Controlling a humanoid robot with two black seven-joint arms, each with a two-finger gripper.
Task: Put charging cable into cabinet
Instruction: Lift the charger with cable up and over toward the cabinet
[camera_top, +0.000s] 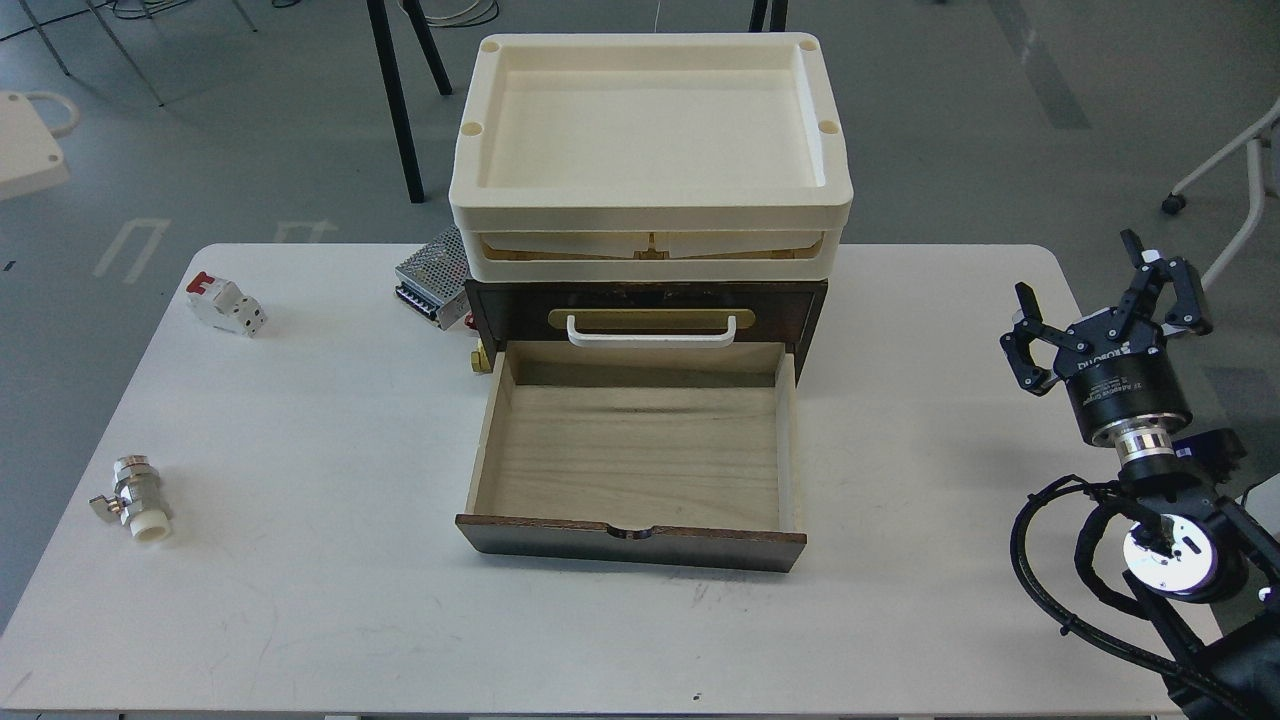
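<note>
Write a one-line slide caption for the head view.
Cabinet with its bottom drawer pulled open and empty, right gripper open beside it; no charging cable in view.

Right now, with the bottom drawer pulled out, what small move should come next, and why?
Probably look around for the charging cable before reaching. The drawer is open and empty, the right gripper is open and holds nothing, and no cable shows on the table in this view.
</note>
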